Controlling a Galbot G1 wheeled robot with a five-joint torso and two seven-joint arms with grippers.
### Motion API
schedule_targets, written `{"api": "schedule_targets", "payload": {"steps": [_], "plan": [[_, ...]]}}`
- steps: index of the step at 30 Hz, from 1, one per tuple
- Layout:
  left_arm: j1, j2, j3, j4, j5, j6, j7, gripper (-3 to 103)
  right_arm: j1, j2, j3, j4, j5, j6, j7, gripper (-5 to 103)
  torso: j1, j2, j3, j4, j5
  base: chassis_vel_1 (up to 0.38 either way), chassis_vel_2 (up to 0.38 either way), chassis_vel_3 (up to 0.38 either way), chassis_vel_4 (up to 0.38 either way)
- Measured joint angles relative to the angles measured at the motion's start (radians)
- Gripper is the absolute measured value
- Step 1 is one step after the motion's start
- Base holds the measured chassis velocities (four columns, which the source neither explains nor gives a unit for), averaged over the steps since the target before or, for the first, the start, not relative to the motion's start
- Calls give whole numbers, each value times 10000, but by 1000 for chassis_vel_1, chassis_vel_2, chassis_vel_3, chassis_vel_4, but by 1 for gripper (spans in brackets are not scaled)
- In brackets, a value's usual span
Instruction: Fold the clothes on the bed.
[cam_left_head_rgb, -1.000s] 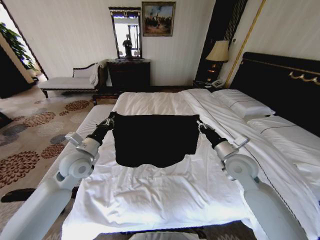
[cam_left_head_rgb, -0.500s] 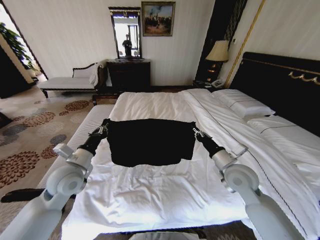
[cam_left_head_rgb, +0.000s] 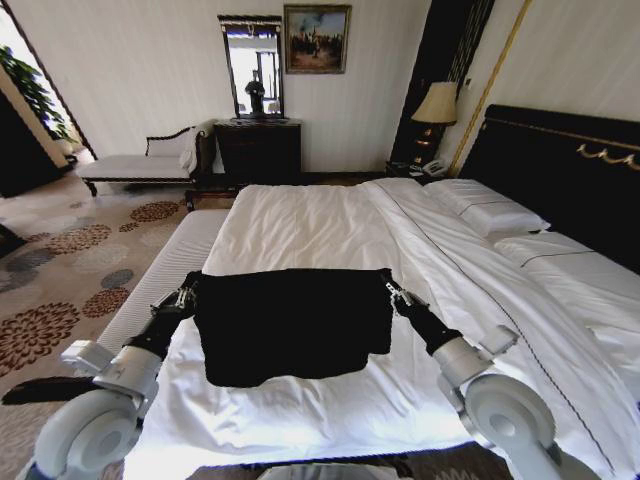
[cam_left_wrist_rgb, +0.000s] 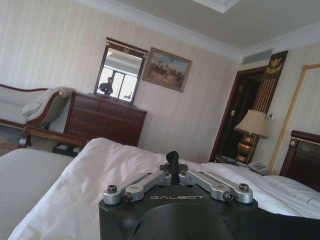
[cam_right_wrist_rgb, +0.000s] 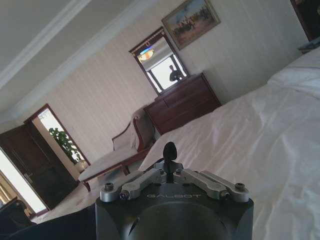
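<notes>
The clothes (cam_left_head_rgb: 295, 322), a black T-shirt, hang spread out between my two grippers above the near part of the bed (cam_left_head_rgb: 300, 215); its lettering is not visible. My left gripper (cam_left_head_rgb: 187, 294) is shut on the shirt's upper left corner. The upper right corner is pinched in my right gripper (cam_left_head_rgb: 389, 289). The shirt's lower edge drapes onto the white sheet. In the left wrist view the left gripper (cam_left_wrist_rgb: 172, 159) has its fingers pressed together on dark fabric. The right gripper (cam_right_wrist_rgb: 170, 152) looks the same in the right wrist view.
A long pale bench (cam_left_head_rgb: 165, 268) runs along the bed's left side. White pillows (cam_left_head_rgb: 490, 215) lie before the dark headboard (cam_left_head_rgb: 560, 165) on the right. A dark dresser (cam_left_head_rgb: 258, 150), a chaise (cam_left_head_rgb: 140, 165) and a lamp (cam_left_head_rgb: 437, 103) stand by the far wall.
Both arms have drawn back toward me, carrying the black shirt from mid-bed to the near end. The grip on both corners is unchanged.
</notes>
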Motion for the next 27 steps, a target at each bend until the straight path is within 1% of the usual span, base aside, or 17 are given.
{"api": "schedule_targets", "payload": {"steps": [2, 3, 4, 5, 8, 9, 10, 11, 12, 13, 15, 16, 17, 18, 21, 22, 27], "plan": [[-779, 18, 921, 636, 55, 149, -225, 1, 367, 40, -425, -684, 4, -85, 123, 1, 1, -1, 2, -1, -1, 0, 0, 0, 0], [-1018, 18, 1186, 855, 73, 185, -270, 1, 507, 49, -556, -889, 23, -107, 147, 1, 2, -1, 3, -1, 0, 0, 0, 0, 0], [-1625, 27, 1844, 1506, 94, 249, -385, 1, 887, 58, -852, -1438, 61, -150, 206, 1, 3, -2, 3, 0, 3, 0, 0, 0, 0], [-1625, 27, 1844, 1506, 94, 249, -385, 1, 887, 58, -852, -1438, 61, -150, 206, 1, 3, -2, 3, 0, 3, 0, 0, 0, 0], [-3320, 97, 3370, 3189, 126, 331, -600, 1, 2133, 57, -1703, -3076, 90, -160, 279, 1, 4, -3, 5, 1, 2, 0, 0, 0, 0], [-3320, 97, 3370, 3189, 126, 331, -600, 1, 2133, 57, -1703, -3076, 90, -160, 279, 1, 4, -3, 5, 1, 2, 0, 0, 0, 0], [-4165, 69, 3970, 3836, 160, 329, -638, 1, 2716, 56, -2063, -3737, 89, -144, 269, 1, 3, -2, 5, 1, 1, 0, 0, 0, 0], [-4440, 44, 4160, 4042, 168, 329, -649, 1, 2922, 57, -2171, -3963, 86, -137, 268, 1, 3, -2, 4, 0, 2, 0, 0, 0, 0], [-5692, -138, 5153, 5075, 178, 325, -689, 1, 3902, 91, -2713, -4978, 76, -85, 240, 1, 4, -3, 5, -1, 1, 0, 0, 0, 0], [-5692, -138, 5153, 5075, 178, 325, -689, 1, 3902, 91, -2713, -4978, 76, -85, 240, 1, 4, -3, 5, -1, 1, 0, 0, 0, 0], [-6755, -378, 6039, 6146, 174, 320, -683, 1, 4820, 167, -3206, -5972, 14, 10, 163, 1, 6, -4, 6, 2, 1, 0, 0, 0, 0], [-7140, -489, 6320, 6558, 173, 315, -679, 1, 5138, 209, -3377, -6415, -35, 59, 117, 1, 6, -4, 7, 1, 0, 0, 0, 0, 0], [-7771, -706, 6696, 7248, 176, 294, -626, 1, 5613, 297, -3632, -7131, -127, 145, 38, 1, 8, -5, 7, 1, 4, 0, 0, 0, 0], [-7771, -706, 6696, 7248, 176, 294, -626, 1, 5613, 297, -3632, -7131, -127, 145, 38, 1, 8, -5, 7, 1, 4, 0, 0, 0, 0], [-8795, -1161, 7179, 8517, 316, 200, -393, 1, 6394, 492, -3990, -8550, -419, 354, -208, 1, 8, -5, 6, -1, 4, 0, 0, 0, 0], [-8795, -1161, 7179, 8517, 316, 200, -393, 1, 6394, 492, -3990, -8550, -419, 354, -208, 1, 8, -5, 6, -1, 4, 0, 0, 0, 0], [-9849, -2024, 7452, 10410, 734, -38, 55, 1, 7463, 993, -4197, -10349, -952, 794, -581, 1, 5, -5, 4, 0, 2, 0, 0, 0, 0]]}}
